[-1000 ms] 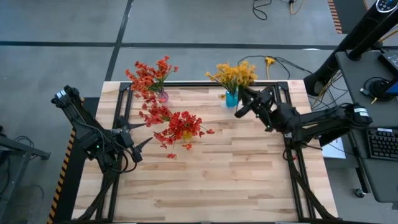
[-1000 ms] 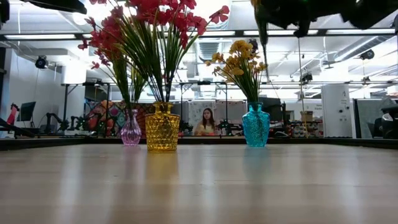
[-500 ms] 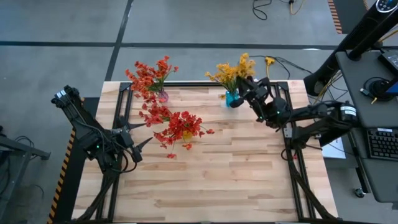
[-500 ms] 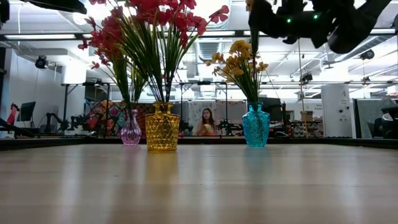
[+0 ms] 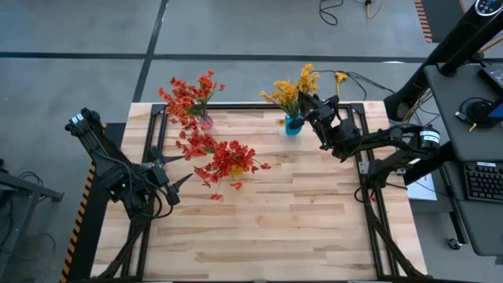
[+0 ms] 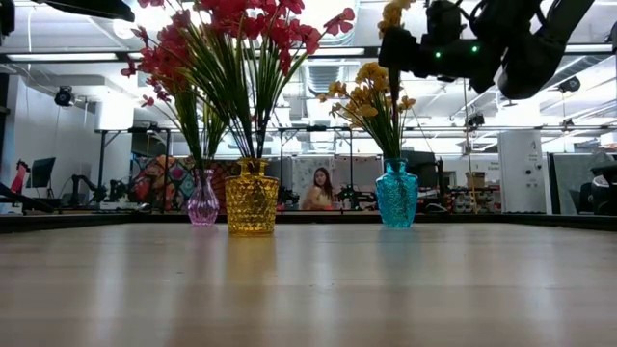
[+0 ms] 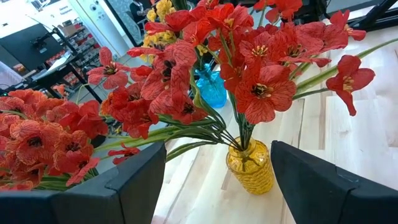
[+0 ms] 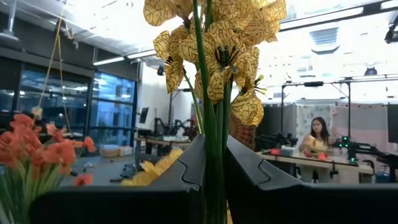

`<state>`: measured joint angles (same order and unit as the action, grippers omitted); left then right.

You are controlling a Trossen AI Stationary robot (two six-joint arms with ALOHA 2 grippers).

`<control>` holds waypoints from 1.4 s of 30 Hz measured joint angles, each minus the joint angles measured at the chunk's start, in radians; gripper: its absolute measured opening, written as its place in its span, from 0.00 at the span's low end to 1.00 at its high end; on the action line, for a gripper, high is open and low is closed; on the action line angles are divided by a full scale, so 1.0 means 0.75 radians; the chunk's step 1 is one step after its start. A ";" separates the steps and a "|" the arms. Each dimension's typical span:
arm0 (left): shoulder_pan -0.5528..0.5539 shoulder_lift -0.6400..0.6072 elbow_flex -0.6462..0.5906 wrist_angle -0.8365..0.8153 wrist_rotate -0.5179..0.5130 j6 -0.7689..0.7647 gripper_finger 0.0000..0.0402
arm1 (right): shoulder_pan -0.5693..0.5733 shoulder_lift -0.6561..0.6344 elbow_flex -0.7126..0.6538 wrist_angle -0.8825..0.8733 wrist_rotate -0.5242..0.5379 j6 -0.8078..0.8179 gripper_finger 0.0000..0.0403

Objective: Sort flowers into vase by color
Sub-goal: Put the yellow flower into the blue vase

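Observation:
Three glass vases stand at the table's far side. A blue vase (image 5: pixel 292 124) holds yellow flowers (image 5: pixel 287 93). A pink vase (image 5: pixel 206 122) and a yellow vase (image 5: pixel 236 171) hold red flowers (image 5: pixel 228 159). My right gripper (image 5: pixel 308 101) hangs above the blue vase (image 6: pixel 397 196), shut on a yellow sprig (image 6: pixel 390 14). My left gripper (image 5: pixel 185 167) waits open at the table's left, facing the yellow vase (image 7: pixel 252 165) and holding nothing. My right gripper pinches the yellow sprig's thin green stem (image 8: pixel 214 140) between its two fingers, just below the blossoms (image 8: pixel 217 50). The fingers slant upward and lie across the stem. The sprig stands upright, lifted, its stem (image 6: pixel 393 96) running down among the blue vase's flowers; its lower end is hidden there.
Black frame rails (image 5: pixel 259 105) run along the table's far edge. Bare wooden table top (image 5: pixel 267 228) fills the near half. A person (image 6: pixel 316 188) sits in the room far behind the table.
My right gripper has moved toward the table's far edge to above the blue vase, tipping upward and rolling as it went. The yellow sprig has travelled with it, its blossoms now above the vase's bouquet.

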<state>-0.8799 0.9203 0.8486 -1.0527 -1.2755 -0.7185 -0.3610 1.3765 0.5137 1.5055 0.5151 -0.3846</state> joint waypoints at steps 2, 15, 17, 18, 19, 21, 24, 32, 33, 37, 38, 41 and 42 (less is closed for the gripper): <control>0.000 0.000 0.000 0.000 0.000 0.000 0.68 | -0.010 0.012 0.000 0.000 0.000 0.013 0.08; 0.000 0.000 0.000 -0.001 0.000 0.001 0.68 | -0.015 0.026 -0.007 -0.007 0.000 0.022 0.08; 0.000 0.000 0.000 -0.001 0.000 0.001 0.68 | -0.015 0.026 -0.016 -0.009 0.001 0.023 0.08; 0.000 0.000 0.000 -0.001 0.000 0.001 0.68 | -0.015 0.026 -0.020 -0.010 0.000 0.023 0.08; 0.000 0.000 0.000 -0.001 0.000 0.001 0.68 | -0.015 0.026 -0.023 -0.009 0.001 0.023 0.08; 0.000 0.000 0.000 -0.001 0.000 0.001 0.68 | -0.015 0.026 -0.030 -0.009 0.000 0.023 0.08; 0.000 0.000 0.000 -0.001 0.000 0.001 0.68 | -0.015 0.026 -0.034 -0.009 0.001 0.024 0.08; 0.000 0.000 0.000 -0.001 0.000 0.001 0.68 | -0.015 0.026 -0.034 -0.009 0.001 0.024 0.08; 0.000 0.000 0.000 -0.001 0.000 0.001 0.68 | -0.015 0.026 -0.034 -0.009 0.001 0.024 0.08; 0.000 0.000 0.000 0.000 0.000 0.001 0.68 | -0.015 0.025 -0.034 -0.016 0.001 0.024 0.08; 0.000 0.000 0.000 -0.001 0.000 0.001 0.68 | -0.015 0.025 -0.035 -0.017 0.001 0.024 0.08; 0.000 0.000 0.000 0.000 0.000 0.001 0.68 | -0.015 0.025 -0.035 -0.034 0.001 0.024 0.08; 0.000 0.000 0.000 0.000 0.000 0.001 0.68 | -0.015 0.025 -0.035 -0.046 0.001 0.024 0.08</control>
<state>-0.8799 0.9203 0.8486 -1.0529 -1.2753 -0.7181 -0.3721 1.3952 0.4877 1.4706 0.5156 -0.3666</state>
